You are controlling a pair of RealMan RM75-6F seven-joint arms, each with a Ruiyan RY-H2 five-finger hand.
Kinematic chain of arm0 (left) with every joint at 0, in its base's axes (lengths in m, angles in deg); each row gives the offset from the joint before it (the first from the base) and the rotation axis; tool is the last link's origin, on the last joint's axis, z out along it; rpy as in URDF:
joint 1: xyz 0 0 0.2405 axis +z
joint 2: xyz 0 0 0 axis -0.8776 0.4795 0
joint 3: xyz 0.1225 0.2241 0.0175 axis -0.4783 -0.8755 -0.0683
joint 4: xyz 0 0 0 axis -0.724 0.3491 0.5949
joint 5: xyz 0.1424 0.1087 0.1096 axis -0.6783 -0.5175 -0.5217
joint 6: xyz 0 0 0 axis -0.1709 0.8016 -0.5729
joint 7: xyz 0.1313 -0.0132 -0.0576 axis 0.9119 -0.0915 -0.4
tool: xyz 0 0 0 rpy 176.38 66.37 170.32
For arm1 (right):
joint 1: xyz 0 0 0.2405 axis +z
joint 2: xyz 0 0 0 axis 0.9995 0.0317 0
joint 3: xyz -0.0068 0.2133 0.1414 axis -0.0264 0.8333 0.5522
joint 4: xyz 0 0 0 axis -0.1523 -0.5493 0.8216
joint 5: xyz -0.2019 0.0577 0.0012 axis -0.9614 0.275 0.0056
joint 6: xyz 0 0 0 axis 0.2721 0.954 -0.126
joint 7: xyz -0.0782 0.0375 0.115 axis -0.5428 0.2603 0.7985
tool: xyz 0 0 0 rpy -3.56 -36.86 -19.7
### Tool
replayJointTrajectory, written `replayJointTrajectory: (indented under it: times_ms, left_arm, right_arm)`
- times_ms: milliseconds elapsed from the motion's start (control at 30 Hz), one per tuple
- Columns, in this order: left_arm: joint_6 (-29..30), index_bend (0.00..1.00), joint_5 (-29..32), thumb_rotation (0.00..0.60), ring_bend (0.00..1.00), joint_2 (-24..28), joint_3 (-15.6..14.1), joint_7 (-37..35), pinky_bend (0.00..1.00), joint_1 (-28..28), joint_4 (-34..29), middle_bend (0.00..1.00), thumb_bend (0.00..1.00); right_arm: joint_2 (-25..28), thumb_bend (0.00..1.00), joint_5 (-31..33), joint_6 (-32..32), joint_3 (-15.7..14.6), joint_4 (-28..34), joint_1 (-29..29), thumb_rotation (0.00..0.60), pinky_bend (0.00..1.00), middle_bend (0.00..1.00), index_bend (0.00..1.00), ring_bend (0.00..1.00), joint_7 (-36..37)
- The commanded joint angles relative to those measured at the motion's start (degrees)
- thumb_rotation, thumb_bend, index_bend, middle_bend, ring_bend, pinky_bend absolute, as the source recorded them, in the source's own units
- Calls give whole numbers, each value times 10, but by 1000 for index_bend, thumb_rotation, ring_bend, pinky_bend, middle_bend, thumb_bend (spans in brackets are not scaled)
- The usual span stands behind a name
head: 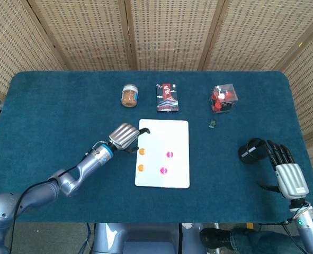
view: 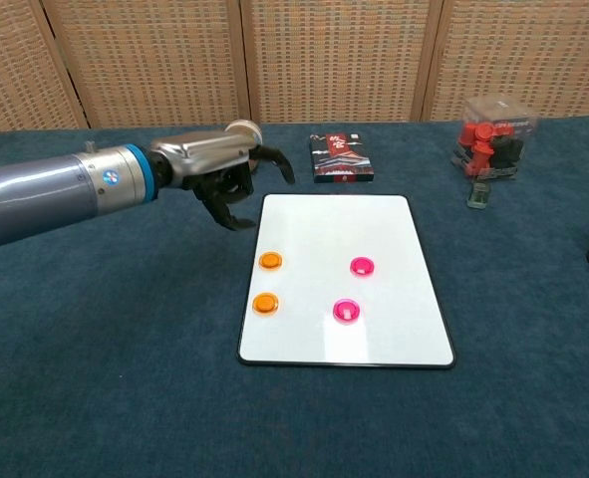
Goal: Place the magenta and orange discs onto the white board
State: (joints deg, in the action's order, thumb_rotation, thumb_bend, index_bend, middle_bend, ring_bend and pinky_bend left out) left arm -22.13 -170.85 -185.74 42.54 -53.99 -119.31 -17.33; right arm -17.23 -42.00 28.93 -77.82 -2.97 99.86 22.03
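The white board [head: 169, 165] [view: 394, 334] lies flat mid-table. Two orange discs [head: 142, 151] [head: 141, 168] [view: 270, 261] [view: 265, 303] sit along its left side, and two magenta discs [head: 169, 154] [head: 163, 171] [view: 362, 266] [view: 346, 311] lie further right on it. My left hand [head: 126, 136] [view: 224, 175] hovers open above the board's upper left corner, fingers spread and empty. At the table's right edge my right hand [head: 285, 168] hovers open, holding nothing.
Behind the board stand a jar with brown contents [head: 130, 96] [view: 240, 144], a dark card box [head: 167, 97] [view: 342, 157], and a clear box of red and black pieces [head: 223, 99] [view: 492, 137]. A small dark item [head: 212, 124] [view: 477, 196] and a black cup [head: 251, 150] lie on the right.
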Motion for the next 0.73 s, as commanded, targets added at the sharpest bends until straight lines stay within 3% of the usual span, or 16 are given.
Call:
replayJointTrajectory:
  times_ms: [33, 133, 233, 400, 500, 733]
  left_arm:
    - [81, 108, -16, 600, 416, 49, 6, -8, 521, 36, -37, 476, 264]
    - [147, 29, -20, 600, 182, 96, -1, -8, 306, 82, -74, 183, 248]
    - [213, 0, -10, 600, 42, 143, -9, -1, 160, 141, -113, 31, 236]
    - [306, 0, 40, 600, 0, 205, -23, 14, 7, 258, -160, 0, 215]
    - [350, 0, 69, 600, 0, 229, -42, 9, 0, 332, -191, 0, 213]
    - [392, 0, 107, 600, 0, 247, -51, 35, 0, 418, -234, 0, 215]
  right_arm:
    - [0, 0, -1, 1, -1, 0, 0, 600, 0, 0, 0, 0, 1]
    - [0, 0, -4, 4, -2, 2, -1, 600, 0, 0, 0, 0, 0]
    - [0, 0, -8, 5, -4, 4, -1, 600, 0, 0, 0, 0, -1]
    - [-5, 0, -13, 5, -7, 3, 0, 600, 0, 0, 0, 0, -8]
    - [-10, 0, -13, 7, -6, 1, 0, 600, 0, 0, 0, 0, -15]
    - [-16, 0, -17, 22, -5, 3, -6, 600, 0, 0, 0, 0, -31]
